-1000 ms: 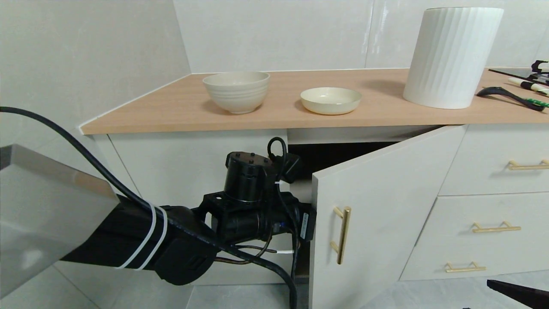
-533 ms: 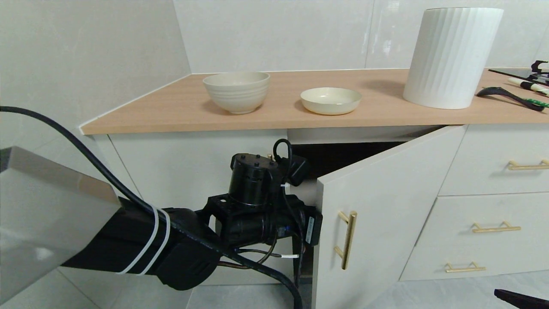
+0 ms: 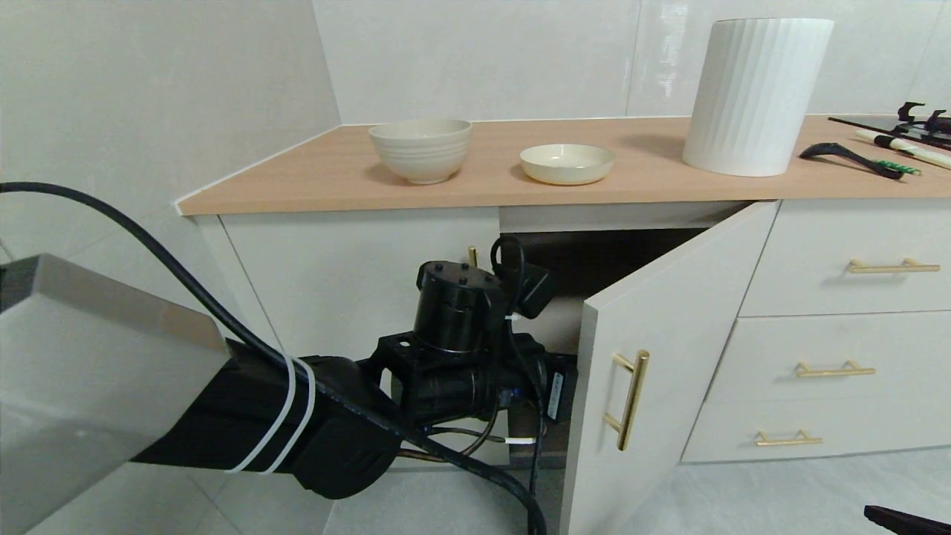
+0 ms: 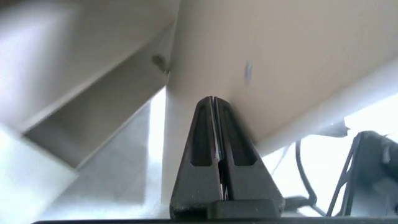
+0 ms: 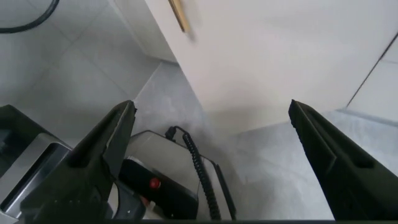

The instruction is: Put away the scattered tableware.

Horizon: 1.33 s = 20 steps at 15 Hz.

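The tableware sits up on the wooden table [image 3: 334, 178]: a pale bowl [image 3: 420, 148] near the left end and a small flat plate [image 3: 567, 163] a little to its right, not touching it. The left hand [image 4: 212, 109] is down low, under the table top, at the free edge of the open cupboard door [image 3: 669, 334]. Its two black fingers [image 4: 202, 143] are pressed flat together with nothing between them. Their tips point at the back side of the door, right by its edge. The left arm comes in from the left, and its wrist sits in front of the dark gap where the door stands open. The door swings out to the right, and a gold handle [image 3: 628, 401] stands upright on its front. The right hand [image 5: 211, 109] hangs low over the grey floor [image 5: 93, 68] in front of the cupboard. Its two black fingers are spread wide apart and hold nothing. Past them you can see the front of the door. To the right of the door are three white drawers [image 3: 854, 260], one above the other, each with a gold handle lying flat. Up on the table, to the right of the plate, stands a tall white pot [image 3: 747, 96] with ribbed sides. Farther right lies a black ladle [image 3: 847, 157], and some thin sticks [image 3: 903, 145] lie at the far right end.
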Motion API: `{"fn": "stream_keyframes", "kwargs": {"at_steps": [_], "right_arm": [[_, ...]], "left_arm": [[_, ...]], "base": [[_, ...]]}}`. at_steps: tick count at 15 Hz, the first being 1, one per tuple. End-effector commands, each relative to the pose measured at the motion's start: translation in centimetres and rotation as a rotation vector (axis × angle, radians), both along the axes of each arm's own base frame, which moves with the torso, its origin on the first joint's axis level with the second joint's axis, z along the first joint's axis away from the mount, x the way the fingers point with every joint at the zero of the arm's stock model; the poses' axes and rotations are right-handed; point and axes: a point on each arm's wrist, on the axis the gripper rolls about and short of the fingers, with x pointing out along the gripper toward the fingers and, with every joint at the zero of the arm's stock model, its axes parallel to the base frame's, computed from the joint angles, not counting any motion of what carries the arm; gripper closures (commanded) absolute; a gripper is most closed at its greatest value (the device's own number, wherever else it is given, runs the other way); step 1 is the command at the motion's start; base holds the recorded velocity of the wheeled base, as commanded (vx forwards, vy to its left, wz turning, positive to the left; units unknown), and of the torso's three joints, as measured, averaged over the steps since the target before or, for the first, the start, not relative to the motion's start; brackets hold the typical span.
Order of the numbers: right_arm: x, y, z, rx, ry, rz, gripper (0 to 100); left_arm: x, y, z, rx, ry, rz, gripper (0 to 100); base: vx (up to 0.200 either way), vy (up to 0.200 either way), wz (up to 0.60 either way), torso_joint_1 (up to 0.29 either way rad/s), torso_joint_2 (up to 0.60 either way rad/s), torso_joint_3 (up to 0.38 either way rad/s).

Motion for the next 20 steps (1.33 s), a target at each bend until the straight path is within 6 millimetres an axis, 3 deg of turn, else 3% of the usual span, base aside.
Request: {"fn": "stream_keyframes", "kwargs": {"at_steps": [1,8,10,17,20], "right_arm": [[-0.1,0.0,-0.1,0.001,-0.004,0.001,0],[-1.2,-0.4,0.1,0.016,-0.047,0.004,0],[-1.2,-0.4,0.1,0.016,-0.046,0.004,0],[-2.0,-0.6,0.6,0.043,-0.117,0.01,0],[-3.1,-0.8,1.3,0.099,-0.211,0.081,0]], "left_arm": [[-0.2,-1.3,-0.1,-0.004,-0.004,-0.025,100],[-1.5,-2.6,-0.4,0.004,0.001,-0.066,100],[-1.6,-2.8,-0.7,0.01,0.006,-0.069,100],[0.0,-5.0,-1.8,0.003,-0.009,-0.058,100],[-0.7,-5.9,-2.1,0.004,-0.004,-0.083,100]], "base": [[0.0,0.0,0.0,0.0,0.0,0.0],[0.0,0.0,0.0,0.0,0.0,0.0],[-0.2,0.0,0.0,0.005,0.0,0.002],[-0.029,0.0,0.0,0.001,0.0,0.0],[0.0,0.0,0.0,0.0,0.0,0.0]]}}
